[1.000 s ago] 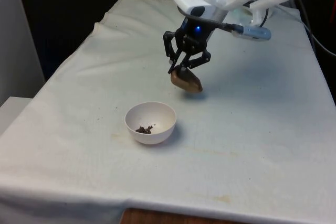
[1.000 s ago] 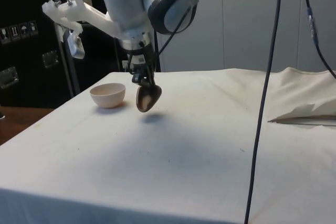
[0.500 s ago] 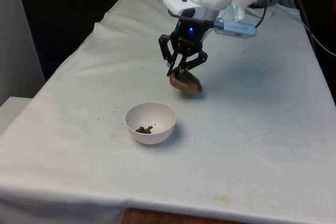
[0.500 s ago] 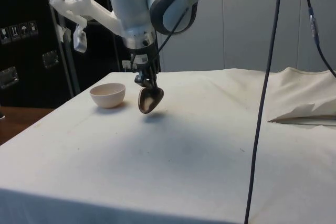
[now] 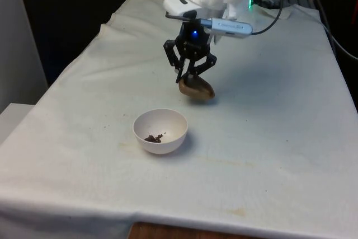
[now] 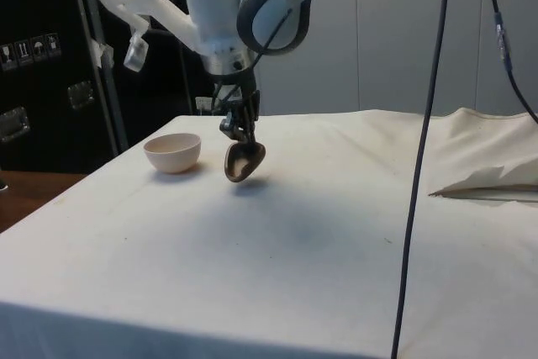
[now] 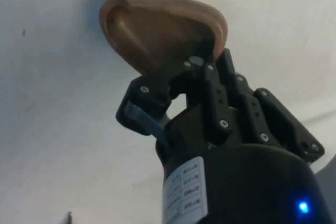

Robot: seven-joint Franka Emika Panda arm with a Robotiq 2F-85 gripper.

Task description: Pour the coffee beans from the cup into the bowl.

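**White-draped table against dark surroundings**

A white cloth (image 5: 268, 138) covers the table, creased and faintly stained near its front edge. Black curtains (image 5: 67, 15) hang behind. In the side view, dark cabinets (image 6: 42, 81) stand at left, pale wall panels (image 6: 403, 31) behind, and black cables (image 6: 424, 149) hang down.

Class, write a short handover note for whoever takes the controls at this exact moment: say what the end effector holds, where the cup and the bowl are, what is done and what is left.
End effector: shut on the rim of the small brown wooden cup, which hangs tilted just above the white cloth. In the wrist view the cup's inside looks bare.
Round white bowl: upright on the cloth, nearer the front camera and towards the front view's left of the cup, apart from it. A small heap of dark coffee beans lies in it.
Done: the beans are in the bowl.
Left: probably set the cup down upright, let go and withdraw.
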